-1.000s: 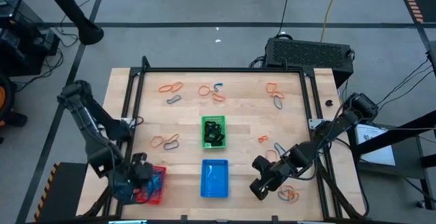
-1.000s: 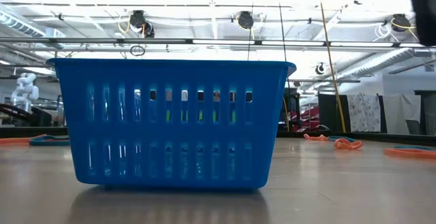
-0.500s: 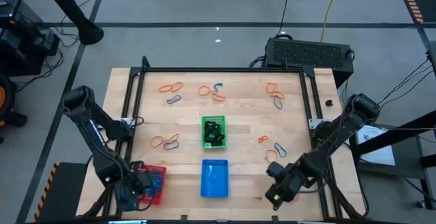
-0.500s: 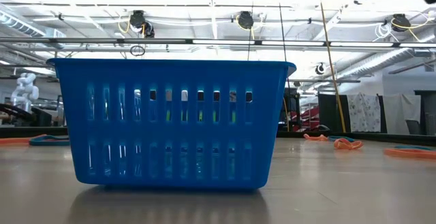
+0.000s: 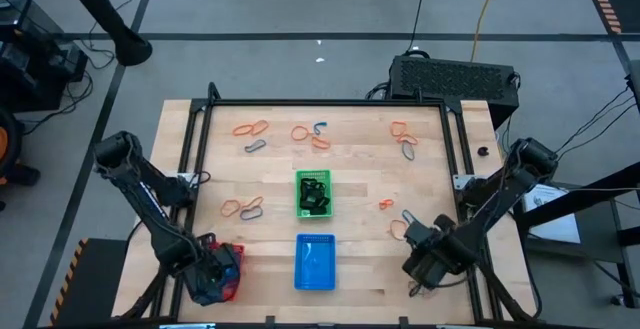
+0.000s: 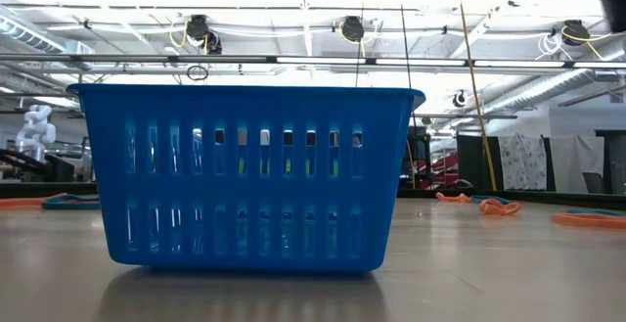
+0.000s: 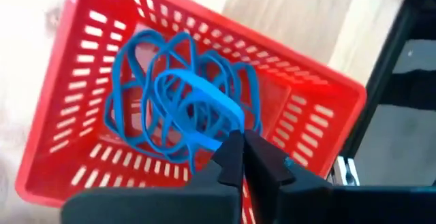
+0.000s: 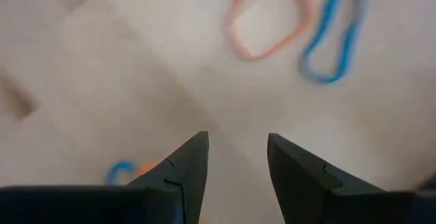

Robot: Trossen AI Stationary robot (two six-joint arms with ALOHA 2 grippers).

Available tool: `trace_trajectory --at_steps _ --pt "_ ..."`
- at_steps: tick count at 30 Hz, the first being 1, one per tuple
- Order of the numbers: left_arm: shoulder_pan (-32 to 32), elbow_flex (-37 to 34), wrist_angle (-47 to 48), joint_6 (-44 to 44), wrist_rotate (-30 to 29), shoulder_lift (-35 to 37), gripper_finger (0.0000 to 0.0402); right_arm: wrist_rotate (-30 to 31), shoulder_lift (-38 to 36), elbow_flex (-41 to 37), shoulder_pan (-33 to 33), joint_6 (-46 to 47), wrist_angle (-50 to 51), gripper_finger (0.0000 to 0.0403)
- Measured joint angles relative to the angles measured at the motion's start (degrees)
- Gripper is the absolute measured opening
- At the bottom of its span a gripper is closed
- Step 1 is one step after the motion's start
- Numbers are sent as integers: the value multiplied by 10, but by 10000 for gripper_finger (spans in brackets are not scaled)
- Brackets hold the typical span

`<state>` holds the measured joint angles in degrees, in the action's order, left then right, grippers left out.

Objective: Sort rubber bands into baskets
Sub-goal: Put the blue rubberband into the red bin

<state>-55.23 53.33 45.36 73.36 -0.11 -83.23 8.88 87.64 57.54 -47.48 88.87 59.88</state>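
Left gripper (image 7: 240, 157) hangs over the red plastic mesh basket (image 7: 102, 47) at the near left corner of the wooden worktop (image 5: 360, 184). Jaws look pressed together at the tips, a thin blue rubber band (image 7: 194, 108) running up to them. The band's far end lies on the tangle of blue loops in the basket. Cannot tell if it is free of the jaws.

Right gripper (image 8: 235, 159) near the right front of the worktop, jaws spread, nothing between them. An orange elastic loop (image 8: 269, 20) and a blue elastic loop (image 8: 334, 33) lie flat on the wood ahead of it, close together.

Risks, as judged:
- If the left arm lifts with the band snagged, it may drag the tangle out or tip the light basket.
- Right jaws could catch both neighbouring loops, mixing colours.

Views: the high view shows the green mesh basket (image 5: 313, 193), the blue mesh basket (image 5: 315, 264) and the scattered loops. The low view shows little but the blue basket's wall. Only the wrist views show jaw detail.
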Motion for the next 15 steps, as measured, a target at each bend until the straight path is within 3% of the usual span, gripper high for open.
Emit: trace_trajectory --at_steps 5,9,15 --pt "30 0 20 39 44 1 69 6 0 0 54 -87 27 144" --pt "50 0 22 19 79 11 126 7 0 -4 104 -151 22 144" --pt "89 0 21 -33 137 44 187 -17 0 -47 159 -176 7 144"
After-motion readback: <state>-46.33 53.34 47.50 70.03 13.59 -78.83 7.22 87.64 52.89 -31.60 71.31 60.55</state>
